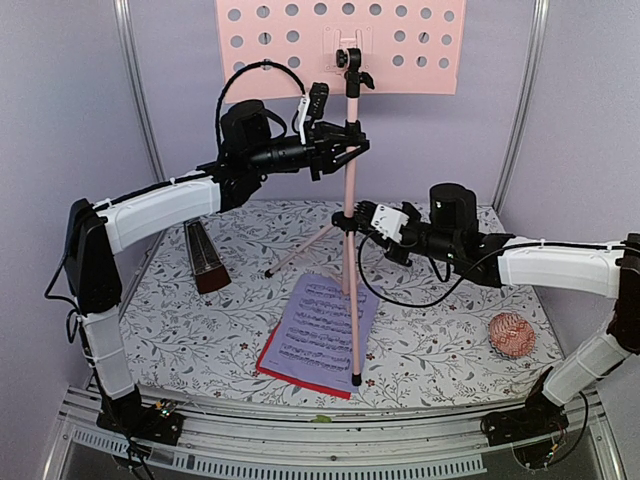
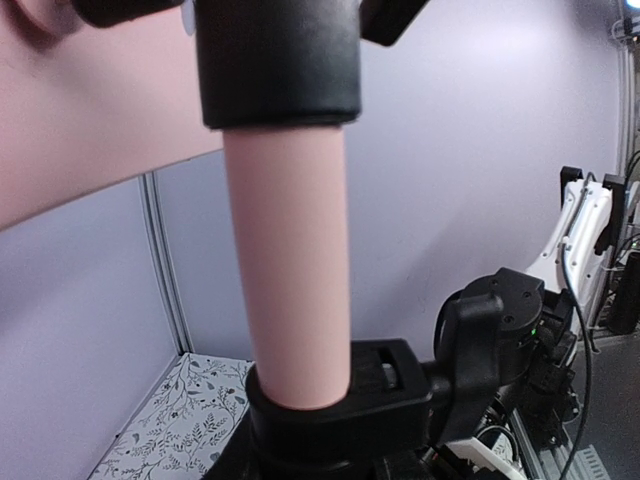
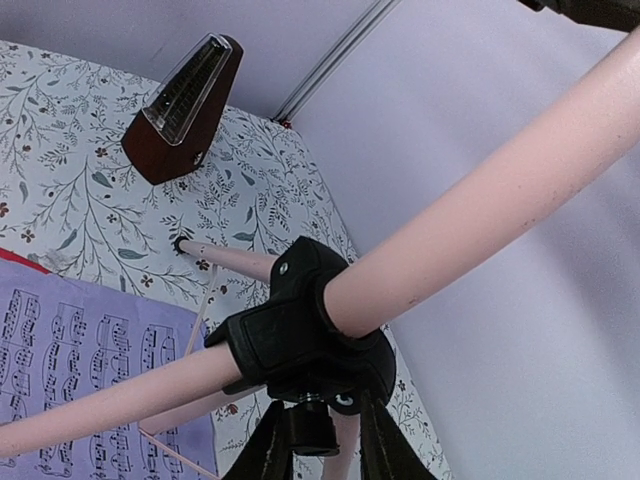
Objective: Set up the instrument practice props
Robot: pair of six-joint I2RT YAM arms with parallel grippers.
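The pink tripod music stand (image 1: 349,262) stands upright at the middle of the floral table (image 1: 440,330), toward its far side; its perforated desk (image 1: 290,50) is cut off by the top edge of the overhead view. The left gripper (image 1: 352,150) meets the pole high up, below the desk; from above its fingers seem to reach either side of the pole, but the left wrist view shows only the pink pole (image 2: 290,260) filling the frame between two black collars; the fingers are closed on it. The right gripper (image 1: 352,215) is lower, at the black hub (image 3: 300,340) where the legs spread; its dark fingers (image 3: 262,455) stand narrow, set on either side of the small black knob below the hub, their tips in view near the frame's bottom. The lilac sheet (image 1: 318,325) lies on the red sheet (image 1: 288,372), which shows only as a thin border; the stand's near leg crosses over both. The metronome (image 1: 205,258) stands to the left, well apart from the sheets, partly behind the left arm. A pink knitted ball (image 1: 510,335) sits near the right arm's forearm. In the left wrist view the right arm (image 2: 500,330) blocks the lower right.
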